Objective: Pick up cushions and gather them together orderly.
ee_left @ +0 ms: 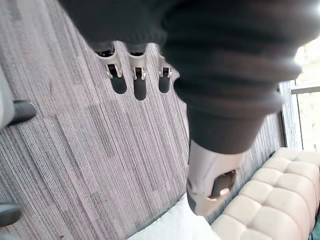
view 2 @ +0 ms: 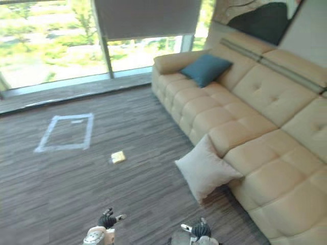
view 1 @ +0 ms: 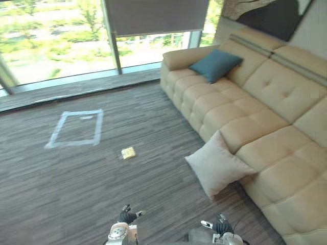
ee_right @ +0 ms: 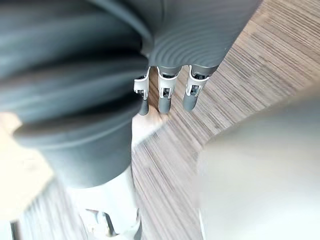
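One cream cushion [view 1: 218, 164] against sofa [view 1: 286, 87], one teal cushion [view 1: 215, 64] atop; left hand [view 1: 124, 216], right hand [view 1: 222, 225] relaxed, empty.

Head stereo pair: both eyes are looking down from high up over the striped floor [view 1: 102, 184] toward the beige sofa [view 1: 276, 102], sharing almost the same scene. Wrist cameras: each is peering from very close along its own arm's left hand [ee_left: 139, 75] or right hand [ee_right: 165, 95], down at that floor. The left one is also catching the sofa.
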